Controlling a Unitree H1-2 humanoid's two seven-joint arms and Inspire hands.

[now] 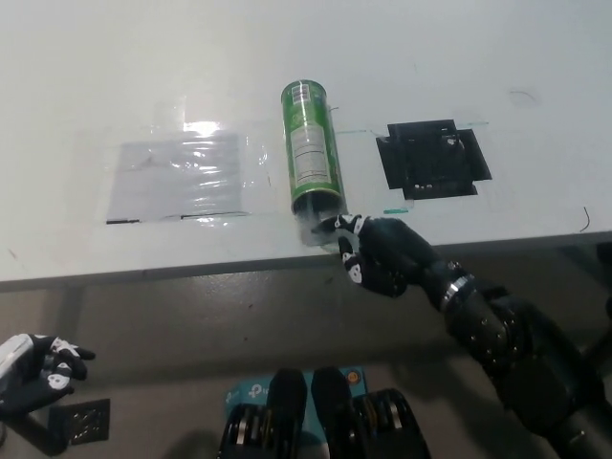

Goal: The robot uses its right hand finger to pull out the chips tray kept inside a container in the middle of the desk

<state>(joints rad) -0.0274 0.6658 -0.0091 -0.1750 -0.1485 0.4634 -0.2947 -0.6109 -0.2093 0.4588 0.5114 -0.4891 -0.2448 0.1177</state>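
Note:
A green chips container (pixel 309 143) lies on its side in the middle of the white desk (pixel 143 86), its open end facing the near edge. The clear chips tray (pixel 312 222) sticks a little way out of that end. My black right hand (pixel 381 256) is at the desk's near edge, just right of the tray. Its fingers are curled, and one fingertip (pixel 328 226) touches the tray's end. My white left hand (pixel 33 369) rests low at the lower left, below the desk, holding nothing.
A clear plastic sheet (pixel 177 174) lies flat to the left of the container. A black square mat (pixel 432 158) sits to its right. The desk's front edge (pixel 191 266) runs just below the tray's end.

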